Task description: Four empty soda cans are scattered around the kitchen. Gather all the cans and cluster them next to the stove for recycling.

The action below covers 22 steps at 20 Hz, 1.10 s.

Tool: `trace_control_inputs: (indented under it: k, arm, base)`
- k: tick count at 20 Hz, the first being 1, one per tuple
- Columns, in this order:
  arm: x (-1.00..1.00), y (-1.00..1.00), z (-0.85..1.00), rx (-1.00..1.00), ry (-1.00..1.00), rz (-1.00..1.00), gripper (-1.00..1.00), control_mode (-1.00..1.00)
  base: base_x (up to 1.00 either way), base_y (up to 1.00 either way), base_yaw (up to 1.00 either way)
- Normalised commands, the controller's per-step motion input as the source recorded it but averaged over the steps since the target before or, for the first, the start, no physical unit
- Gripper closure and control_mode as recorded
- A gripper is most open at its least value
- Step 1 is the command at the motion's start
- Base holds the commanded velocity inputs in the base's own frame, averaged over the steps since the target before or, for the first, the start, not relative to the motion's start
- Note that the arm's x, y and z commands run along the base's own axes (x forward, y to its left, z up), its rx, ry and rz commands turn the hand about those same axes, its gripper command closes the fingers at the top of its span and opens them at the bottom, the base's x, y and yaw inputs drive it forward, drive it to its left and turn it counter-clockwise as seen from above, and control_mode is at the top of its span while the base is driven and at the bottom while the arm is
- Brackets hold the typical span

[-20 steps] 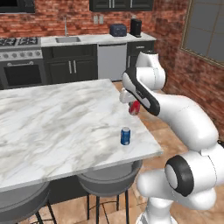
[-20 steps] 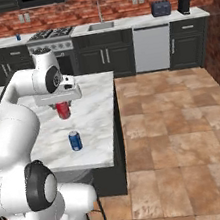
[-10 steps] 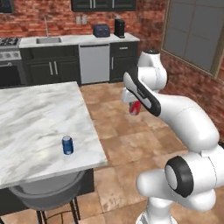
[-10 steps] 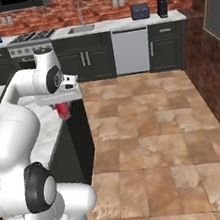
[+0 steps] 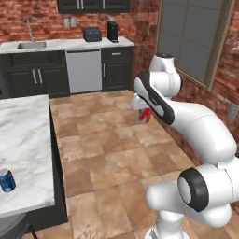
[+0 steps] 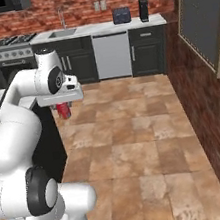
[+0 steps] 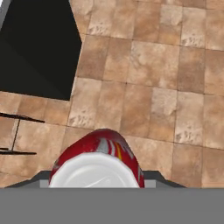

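My gripper (image 5: 145, 112) is shut on a red soda can (image 5: 145, 115), held upright in the air above the tiled floor. The same red can (image 6: 63, 110) hangs under the hand in the right base view, and its silver top and red side (image 7: 98, 157) sit close in the hand view. A blue soda can (image 5: 7, 180) stands on the white marble island (image 5: 23, 140) at the lower left. The stove (image 6: 10, 45) with black grates sits at the back left counter in the right base view.
The back counter carries a sink (image 5: 31, 45), a toaster (image 5: 92, 33) and a dark appliance (image 5: 112, 31), with a dishwasher (image 5: 84, 71) below. A brick wall with a window (image 5: 196, 37) runs along the right. The island's dark side (image 7: 39, 48) is close to the hand.
The base has driven right, so the island slid left in both views and tiled floor now lies under the gripper. The red can stays held in the gripper.
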Motion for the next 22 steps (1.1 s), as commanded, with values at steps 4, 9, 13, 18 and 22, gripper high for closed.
trace_control_inputs:
  k: [4, 9, 13, 18, 22]
  arm:
    - [0.0, 0.0, 0.0, 0.0, 0.0, 0.0, 1.0, 1.0]
    - [0.0, 0.0, 0.0, 0.0, 0.0, 0.0, 1.0, 1.0]
    - [0.0, 0.0, 0.0, 0.0, 0.0, 0.0, 1.0, 1.0]
    - [0.0, 0.0, 0.0, 0.0, 0.0, 0.0, 1.0, 1.0]
    - [0.0, 0.0, 0.0, 0.0, 0.0, 0.0, 1.0, 1.0]
  base:
    - [1.0, -0.07, 0.01]
    - [1.0, 0.01, 0.0]
    - [1.0, 0.0, 0.01]
    - [1.0, -0.29, 0.01]
    - [1.0, -0.39, 0.03]
